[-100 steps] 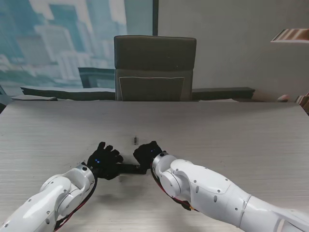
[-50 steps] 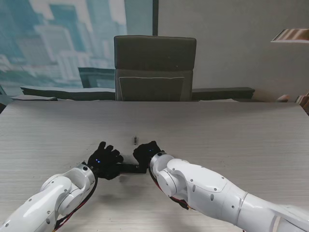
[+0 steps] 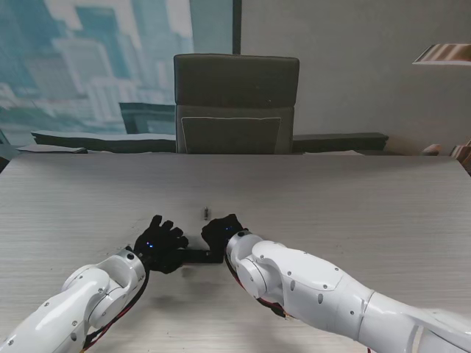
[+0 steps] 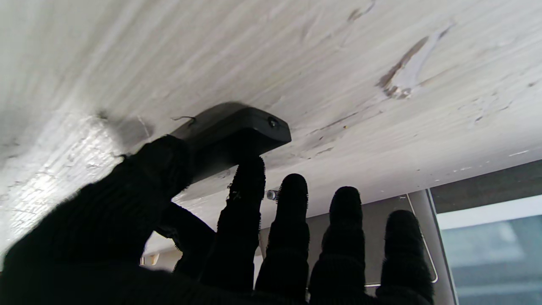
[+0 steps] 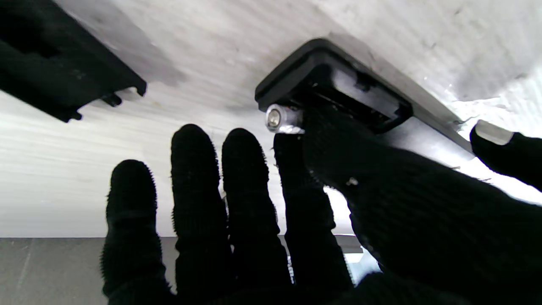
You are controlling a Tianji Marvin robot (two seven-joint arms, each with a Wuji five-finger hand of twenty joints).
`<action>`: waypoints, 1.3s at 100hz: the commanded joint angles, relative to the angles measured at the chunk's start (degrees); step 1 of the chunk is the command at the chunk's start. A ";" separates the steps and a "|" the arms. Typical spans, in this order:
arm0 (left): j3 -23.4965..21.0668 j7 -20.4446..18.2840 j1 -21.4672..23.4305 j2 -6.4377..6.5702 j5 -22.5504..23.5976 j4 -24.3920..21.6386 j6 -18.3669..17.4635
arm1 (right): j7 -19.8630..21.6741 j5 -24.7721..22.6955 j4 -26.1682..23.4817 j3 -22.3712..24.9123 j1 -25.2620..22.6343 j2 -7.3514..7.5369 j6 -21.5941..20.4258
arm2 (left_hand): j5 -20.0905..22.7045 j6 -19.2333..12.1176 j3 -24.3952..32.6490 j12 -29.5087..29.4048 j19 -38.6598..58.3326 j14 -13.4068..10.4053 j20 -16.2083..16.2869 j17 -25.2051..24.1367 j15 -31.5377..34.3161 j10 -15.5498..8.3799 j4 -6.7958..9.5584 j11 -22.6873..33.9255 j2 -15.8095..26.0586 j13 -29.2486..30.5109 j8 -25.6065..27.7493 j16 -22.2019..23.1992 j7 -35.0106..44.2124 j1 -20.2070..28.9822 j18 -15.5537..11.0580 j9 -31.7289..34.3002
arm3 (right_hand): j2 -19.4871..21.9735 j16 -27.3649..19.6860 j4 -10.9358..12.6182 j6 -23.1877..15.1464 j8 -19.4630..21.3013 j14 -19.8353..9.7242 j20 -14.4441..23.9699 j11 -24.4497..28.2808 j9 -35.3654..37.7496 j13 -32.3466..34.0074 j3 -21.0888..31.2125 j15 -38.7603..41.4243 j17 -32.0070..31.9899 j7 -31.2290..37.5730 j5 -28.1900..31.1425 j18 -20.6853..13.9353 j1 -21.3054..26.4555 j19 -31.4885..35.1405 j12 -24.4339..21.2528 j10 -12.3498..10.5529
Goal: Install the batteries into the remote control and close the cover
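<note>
The black remote [image 3: 197,256] lies on the table between my two gloved hands. My left hand [image 3: 158,246] pinches one end of the remote [image 4: 237,131] with thumb and index finger. At the other end, the battery compartment [image 5: 351,91] is open. My right hand [image 3: 221,234] holds a silver battery [image 5: 279,119] between thumb and index finger at the compartment's edge. The loose black cover [image 5: 63,72] lies on the table beside the remote; in the stand view my right hand hides it. A second battery [image 3: 205,213] lies just beyond the hands.
A pale wood-grain table [image 3: 353,206] stretches wide on both sides. A dark office chair [image 3: 235,103] stands at the far edge. My right forearm [image 3: 309,287] crosses the near part of the table.
My right hand and forearm have edged slightly left, toward the remote. The left hand and the remote have stayed in place.
</note>
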 commanded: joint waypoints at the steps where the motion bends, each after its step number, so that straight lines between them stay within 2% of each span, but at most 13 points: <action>1: 0.33 -1.15 0.32 0.15 0.17 0.24 -0.17 | 0.71 0.29 0.27 -0.25 -0.23 -0.44 -0.06 | 4.97 -4.49 1.86 0.08 0.36 0.33 -0.33 -0.03 0.18 -0.15 0.77 0.44 -1.31 -0.02 2.53 -0.70 4.97 -0.11 1.18 1.15 | -0.52 0.93 2.06 -2.71 1.10 1.08 0.62 0.19 1.33 1.08 0.93 1.34 0.10 1.20 1.20 0.79 -0.39 2.15 0.97 1.24; 10: 0.35 -1.15 0.31 0.15 0.21 0.21 -0.19 | 0.43 0.35 0.42 -0.32 -0.21 -0.60 -0.22 | 4.75 -4.60 2.03 0.07 0.53 0.43 -0.41 0.01 0.23 -0.19 0.80 0.49 -1.32 0.02 3.07 -0.71 6.00 -0.08 1.17 1.25 | -0.30 0.92 1.88 -2.97 1.11 1.08 0.67 0.21 1.03 0.96 0.14 1.30 0.09 1.28 0.74 0.83 -1.09 2.19 1.14 1.13; 35: 0.31 -1.31 0.36 0.14 0.17 0.07 -0.15 | -0.28 -0.30 0.27 -0.05 -0.51 -0.54 -0.15 | 4.79 -4.88 2.06 0.05 0.64 0.35 -0.57 -0.06 0.25 -0.25 0.82 0.51 -1.12 0.04 3.33 -0.74 6.50 -0.16 1.11 1.24 | 1.70 0.71 1.76 -2.69 0.56 0.87 0.80 -0.54 -1.49 -0.68 -4.55 0.40 -0.57 0.45 -1.77 0.52 -6.81 2.07 3.33 1.21; 55: 0.32 -1.34 0.34 0.14 0.14 0.10 -0.21 | -1.21 -1.40 -0.21 0.63 -0.95 -0.25 -0.52 | 4.94 -5.03 1.98 0.05 0.71 0.34 -0.65 -0.08 0.23 -0.21 0.86 0.51 -0.94 -0.01 3.67 -0.76 7.17 -0.26 1.13 1.27 | 7.18 0.72 5.11 -1.77 1.85 0.59 0.83 -2.00 -3.54 -2.16 -8.19 -0.82 -1.35 -4.35 -2.70 0.23 -11.32 1.65 4.33 1.53; 63: 0.33 -1.35 0.34 0.15 0.15 0.07 -0.29 | -1.74 -1.88 -0.58 1.12 -1.26 -0.11 -0.59 | 5.00 -4.92 1.90 0.05 0.72 0.37 -0.69 -0.09 0.27 -0.24 0.89 0.51 -0.83 0.03 3.82 -0.75 7.47 -0.24 1.09 1.32 | 9.10 0.71 5.72 -1.47 2.01 0.50 0.81 -2.21 -3.96 -2.52 -8.82 -1.06 -1.50 -5.48 -3.04 0.23 -12.49 1.55 4.32 1.64; 66: 0.33 -1.35 0.35 0.15 0.14 0.06 -0.34 | -1.92 -2.11 -0.78 1.33 -1.38 -0.03 -0.61 | 5.17 -5.27 1.86 0.05 0.73 0.29 -0.70 -0.09 0.27 -0.20 0.87 0.52 -0.90 0.04 3.90 -0.75 7.67 -0.19 1.09 1.34 | 9.56 0.75 6.43 -1.39 2.34 0.47 0.81 -2.28 -4.19 -2.60 -9.44 -1.14 -1.49 -6.15 -3.04 0.23 -12.61 1.54 4.33 1.66; 77: 0.31 -1.54 0.37 0.17 0.16 -0.06 -0.49 | -2.52 -3.06 -1.73 2.18 -1.93 0.30 -0.40 | 5.58 -5.10 1.53 0.08 0.76 0.36 -0.73 -0.05 0.26 -0.24 0.57 0.60 -1.00 0.09 4.08 -0.77 8.32 -0.07 1.12 1.58 | 10.55 0.76 6.71 -1.34 2.47 0.41 0.82 -2.37 -4.49 -2.88 -9.75 -1.27 -1.56 -6.71 -3.36 0.09 -12.71 1.55 4.31 1.71; 94: 0.31 -2.45 0.42 0.20 0.06 -0.45 -0.68 | -2.67 -4.70 -3.69 3.35 -2.85 1.01 0.59 | 6.16 -3.92 0.41 0.02 0.69 0.47 -0.80 -0.21 0.12 -0.11 0.65 0.46 0.95 -0.12 3.54 -0.82 7.78 -0.73 1.14 1.63 | 10.35 1.00 5.91 -2.04 2.04 0.70 1.56 -2.13 -3.78 -2.15 -10.02 -0.74 -0.29 -6.18 -3.39 -0.25 -11.16 3.24 4.34 1.79; 109: 0.60 -3.13 0.27 0.27 0.07 -0.65 -1.04 | -2.87 -5.87 -4.84 4.16 -3.68 1.44 1.83 | 6.81 -4.08 -0.99 0.04 0.66 0.55 -0.81 -0.18 0.10 -0.05 0.79 0.45 1.70 -0.10 3.24 -0.81 7.68 -0.62 1.15 1.88 | 10.30 1.25 5.76 -2.01 1.67 0.93 2.34 -1.83 -3.05 -1.43 -10.11 0.00 0.58 -5.83 -2.88 -0.29 -11.14 4.79 4.46 1.94; 130: 0.77 -3.63 0.39 0.35 0.98 -1.18 -0.83 | -3.15 -6.76 -5.80 4.91 -4.75 1.67 4.38 | 5.28 -4.01 -2.40 0.07 0.63 0.59 -0.72 -0.32 0.09 0.15 1.31 0.27 3.34 -0.34 3.13 -0.75 7.55 -1.34 1.01 1.56 | 11.19 1.62 6.32 -0.39 1.67 2.00 3.68 -1.15 -1.26 0.06 -10.46 1.41 2.09 -5.71 -0.79 0.19 -11.59 7.22 4.75 2.52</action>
